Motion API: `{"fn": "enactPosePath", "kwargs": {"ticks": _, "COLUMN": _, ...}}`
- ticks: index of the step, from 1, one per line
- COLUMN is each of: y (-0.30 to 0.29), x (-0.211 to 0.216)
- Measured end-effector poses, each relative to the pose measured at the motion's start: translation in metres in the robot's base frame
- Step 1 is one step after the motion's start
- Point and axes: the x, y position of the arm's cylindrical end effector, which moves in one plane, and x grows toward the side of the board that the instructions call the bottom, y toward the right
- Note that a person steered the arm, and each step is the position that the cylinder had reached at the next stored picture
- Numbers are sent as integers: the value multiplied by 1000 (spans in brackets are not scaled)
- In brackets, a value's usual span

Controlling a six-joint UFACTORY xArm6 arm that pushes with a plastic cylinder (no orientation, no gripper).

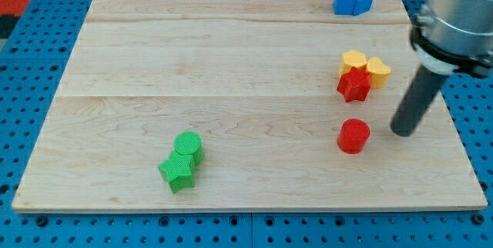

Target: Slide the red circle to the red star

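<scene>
The red circle (353,135) lies on the wooden board at the view's lower right. The red star (353,85) lies a short way above it toward the view's top, touching two yellow blocks. My tip (401,132) stands on the board just to the right of the red circle, a small gap apart from it. The dark rod rises from the tip toward the view's upper right.
A yellow block (353,60) and a yellow heart (377,71) sit against the red star's top and right. A blue block (353,1) lies near the board's top edge. A green circle (188,146) and a green star (177,172) touch at the lower left.
</scene>
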Motion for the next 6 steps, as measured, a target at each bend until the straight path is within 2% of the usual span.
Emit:
{"fn": "enactPosePath", "kwargs": {"ticks": 1, "y": 1, "x": 39}}
{"fn": "enactPosePath", "kwargs": {"ticks": 2, "y": -18, "x": 55}}
{"fn": "enactPosePath", "kwargs": {"ticks": 4, "y": -88, "x": 42}}
{"fn": "enactPosePath", "kwargs": {"ticks": 5, "y": -109, "x": 32}}
{"fn": "enactPosePath", "kwargs": {"ticks": 6, "y": -104, "x": 35}}
